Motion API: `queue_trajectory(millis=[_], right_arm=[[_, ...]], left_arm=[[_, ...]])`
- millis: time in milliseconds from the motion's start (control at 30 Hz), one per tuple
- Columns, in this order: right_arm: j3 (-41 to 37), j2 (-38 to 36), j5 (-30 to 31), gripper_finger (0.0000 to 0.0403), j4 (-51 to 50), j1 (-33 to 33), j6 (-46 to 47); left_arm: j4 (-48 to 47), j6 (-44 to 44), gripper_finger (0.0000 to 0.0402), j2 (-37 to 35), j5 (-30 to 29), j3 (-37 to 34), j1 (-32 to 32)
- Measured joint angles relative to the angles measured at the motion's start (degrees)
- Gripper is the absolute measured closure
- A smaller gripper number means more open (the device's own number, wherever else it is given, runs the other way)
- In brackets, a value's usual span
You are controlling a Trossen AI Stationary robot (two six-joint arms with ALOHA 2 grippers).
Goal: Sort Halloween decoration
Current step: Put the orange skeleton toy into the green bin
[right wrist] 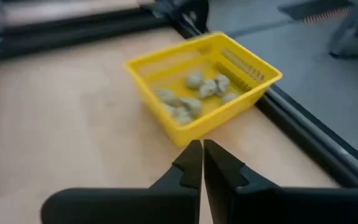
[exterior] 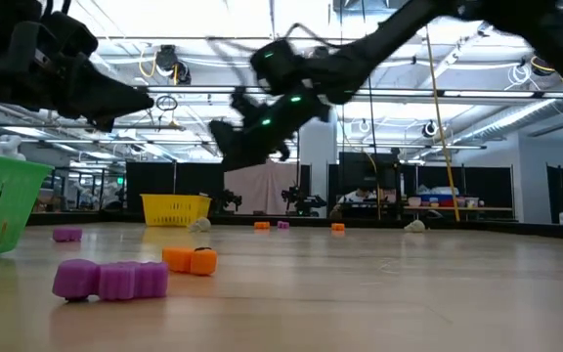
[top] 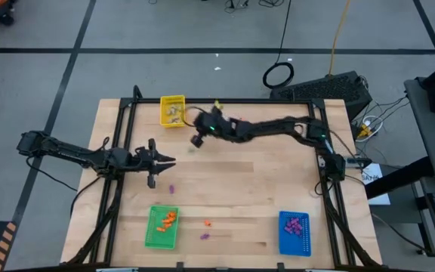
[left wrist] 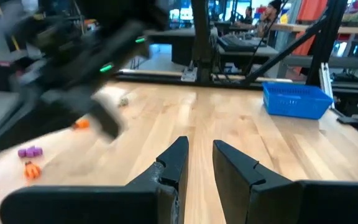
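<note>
R gripper (right wrist: 201, 163) hung just beside the rectangular yellow plastic tray (top: 173, 111) at table's 11 o'clock, fingers together, empty; beige-grey trinkets (right wrist: 199, 93) lay inside. L gripper (left wrist: 199, 163), fingers slightly apart, hovered at 9 o'clock w/ purple trinket (top: 171, 188) nearby.

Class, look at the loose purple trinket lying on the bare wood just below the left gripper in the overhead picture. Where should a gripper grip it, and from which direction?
Grip the purple trinket across its narrow width, coming straight down from above. It lies flat and alone on the table, with bare wood on all sides. It is far smaller than the left gripper, so the fingers should probably straddle the whole piece. Its finer shape is too small to tell.
</note>
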Motion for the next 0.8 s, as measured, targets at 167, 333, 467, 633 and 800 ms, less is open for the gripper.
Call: queue_trajectory(millis=[167,333,467,633,800], right_arm=[[-21.0,-11.7,0.0,0.0403,14.9,2.7,2.8],[-35.3,-24.3,0.9,0.0403,17.9,6.4,3.7],[-43.1,-32.5,4.8,0.0403,17.5,10.0,3.3],[-48.8,-39.9,8.2,0.0403,17.3,13.7,2.8],[-50.1,-41.6,9.5,0.0403,16.2,15.8,1.6]], left_arm=[[-4.7,-3.4,0.033,0.0,0.0,0.4,0.0],[-8.2,-5.9,0.033,2.1,-1.3,2.9,0.0],[-8.6,-7.1,0.033,7.2,-0.4,4.2,-0.1],[-8.6,-7.9,0.033,16.5,4.1,7.3,-2.1],[-8.2,-6.2,0.033,28.0,6.0,14.1,-7.6]])
